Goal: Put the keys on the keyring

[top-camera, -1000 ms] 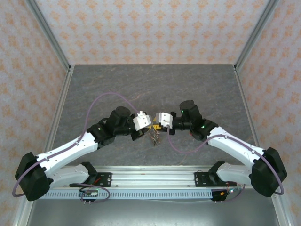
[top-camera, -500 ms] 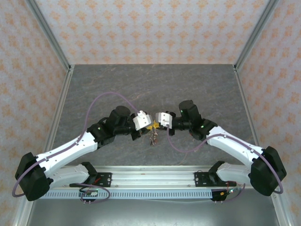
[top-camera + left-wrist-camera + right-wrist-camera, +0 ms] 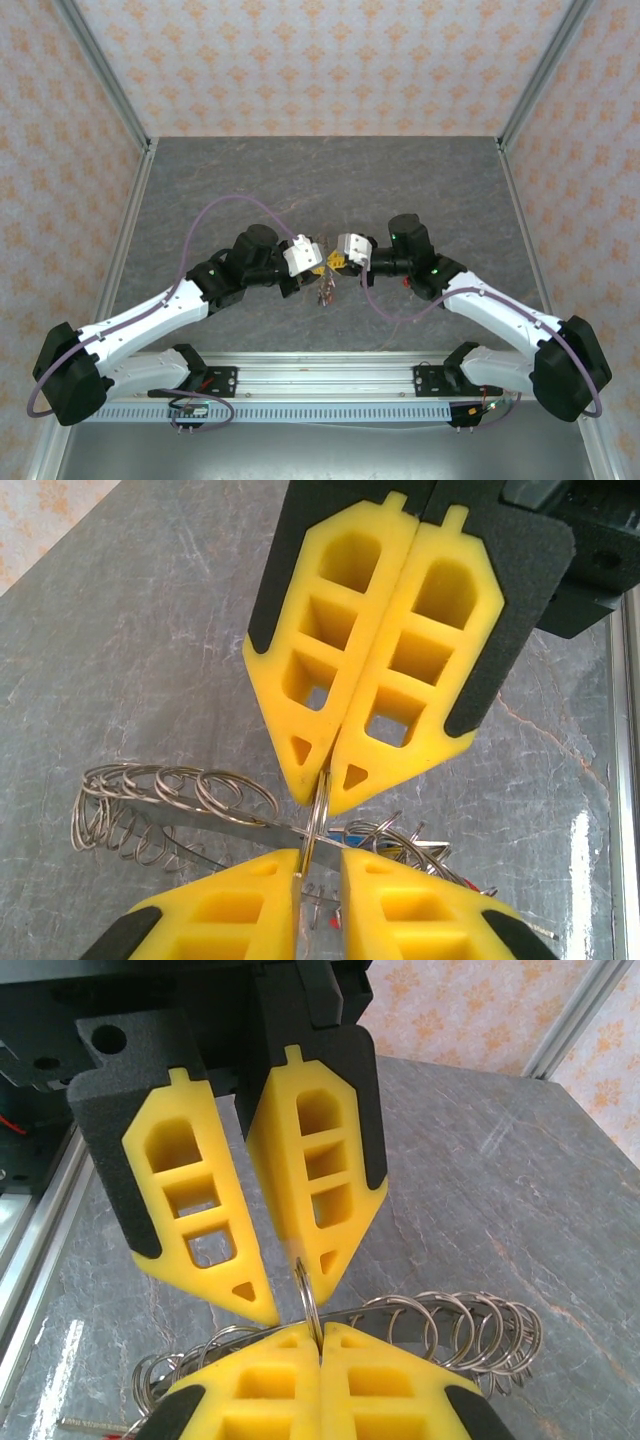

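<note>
Over the table (image 3: 400,180), the right gripper (image 3: 320,1335) was clamped tight on a wire loop of the keyring (image 3: 470,1325), the left gripper (image 3: 320,860) stood slightly parted around it, keys (image 3: 325,290) close by.

Setting: robot test cell, laboratory type. Evidence: grey stone-patterned tabletop (image 3: 330,180) enclosed by pale panels printed with orange floral motifs (image 3: 320,60) (three sides), silver aluminium corner posts (image 3: 100,70), slotted aluminium mounting rail (image 3: 330,385) carrying white-and-black left arm (image 3: 150,320) and right arm (image 3: 500,310).
</note>
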You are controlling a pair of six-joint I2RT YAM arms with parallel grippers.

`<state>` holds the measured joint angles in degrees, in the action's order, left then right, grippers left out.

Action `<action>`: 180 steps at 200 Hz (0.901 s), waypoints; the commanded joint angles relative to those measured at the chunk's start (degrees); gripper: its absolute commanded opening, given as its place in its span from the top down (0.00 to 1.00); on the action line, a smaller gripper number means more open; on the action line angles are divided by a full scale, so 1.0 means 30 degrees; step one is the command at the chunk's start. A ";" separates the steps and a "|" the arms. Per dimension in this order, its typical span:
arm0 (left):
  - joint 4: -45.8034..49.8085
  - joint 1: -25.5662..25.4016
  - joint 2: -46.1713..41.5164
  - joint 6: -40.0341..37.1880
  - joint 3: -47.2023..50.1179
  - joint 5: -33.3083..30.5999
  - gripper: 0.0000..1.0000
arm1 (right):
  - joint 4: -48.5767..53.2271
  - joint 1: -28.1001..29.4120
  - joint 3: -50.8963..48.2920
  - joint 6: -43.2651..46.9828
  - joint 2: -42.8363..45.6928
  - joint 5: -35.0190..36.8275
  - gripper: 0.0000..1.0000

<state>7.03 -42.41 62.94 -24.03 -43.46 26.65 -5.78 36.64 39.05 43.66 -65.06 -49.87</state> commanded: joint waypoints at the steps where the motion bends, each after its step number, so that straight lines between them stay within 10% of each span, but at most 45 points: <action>1: -0.0988 -0.0239 -0.0010 0.0283 -0.0322 0.0573 0.81 | -0.1799 -0.0136 -0.0008 -0.0534 0.0506 -0.1372 1.00; 124: -0.1754 -0.0230 -0.0074 0.0811 -0.0114 0.0814 1.00 | -0.2330 -0.0349 -0.0358 -0.1369 0.0326 -0.1707 1.00; 180: -0.1687 -0.0239 -0.0149 0.1145 -0.0145 -0.0323 1.00 | -0.3404 -0.0357 -0.2064 -0.5608 0.3165 0.3379 0.70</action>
<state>4.89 -42.41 62.94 -21.93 -43.44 27.29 -10.70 35.57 35.16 35.46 -61.01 -48.38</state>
